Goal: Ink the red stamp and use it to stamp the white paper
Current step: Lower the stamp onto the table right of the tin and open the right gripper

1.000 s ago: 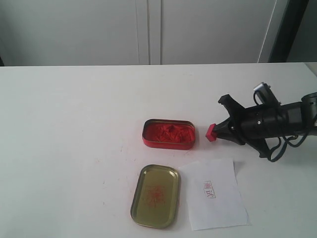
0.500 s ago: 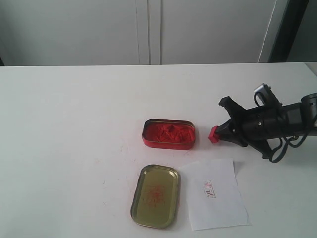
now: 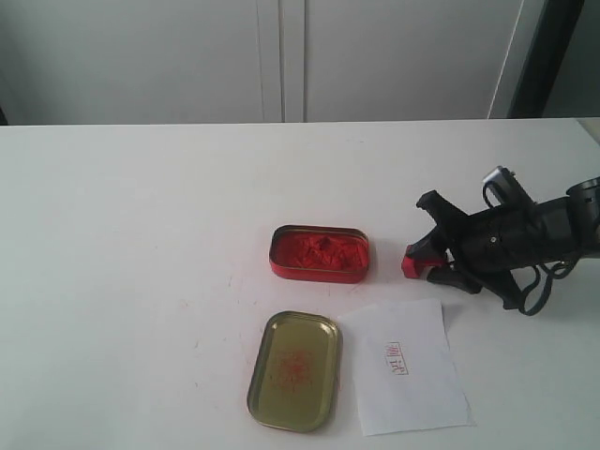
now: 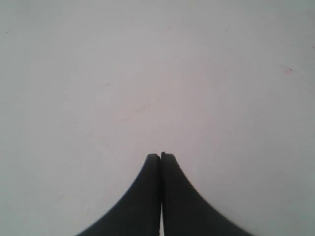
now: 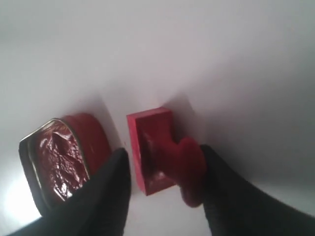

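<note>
The red stamp [image 5: 147, 129], judged light and rigid, is flanked by the spread right claw [image 5: 162, 152]; its handle is best pinched.

Red stamp [image 3: 412, 263] tipped on side, white paper [image 3: 422, 384] flat (1 red imprint [image 3: 397, 359])

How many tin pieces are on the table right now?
2: the red ink tin mid-table, and the gold lid nearer the camera, beside the white paper. None seem hidden.
</note>
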Available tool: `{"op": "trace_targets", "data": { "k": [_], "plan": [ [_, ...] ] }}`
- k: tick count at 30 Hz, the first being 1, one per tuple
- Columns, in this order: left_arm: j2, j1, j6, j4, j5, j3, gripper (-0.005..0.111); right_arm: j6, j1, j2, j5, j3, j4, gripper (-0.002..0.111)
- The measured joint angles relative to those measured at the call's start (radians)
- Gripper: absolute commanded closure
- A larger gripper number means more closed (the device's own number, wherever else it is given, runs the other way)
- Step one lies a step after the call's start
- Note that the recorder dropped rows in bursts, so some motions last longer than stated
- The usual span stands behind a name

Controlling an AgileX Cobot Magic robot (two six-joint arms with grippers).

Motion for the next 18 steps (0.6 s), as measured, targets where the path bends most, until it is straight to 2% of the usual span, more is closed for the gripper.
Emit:
{"op": "trace_targets", "data": {
  "k": [11, 18],
  "plan": [
    [0.0, 0.0, 0.0, 0.0, 0.0, 0.0, 0.107, 0.1, 0.0, -0.04, -0.054, 0.0, -0.086, 0.062],
    [0.0, 0.0, 0.0, 0.0, 0.0, 0.0, 0.107, 0.259, 0.0, -0.096, -0.101, 0.0, -0.234, 0.062]
  ]
}}
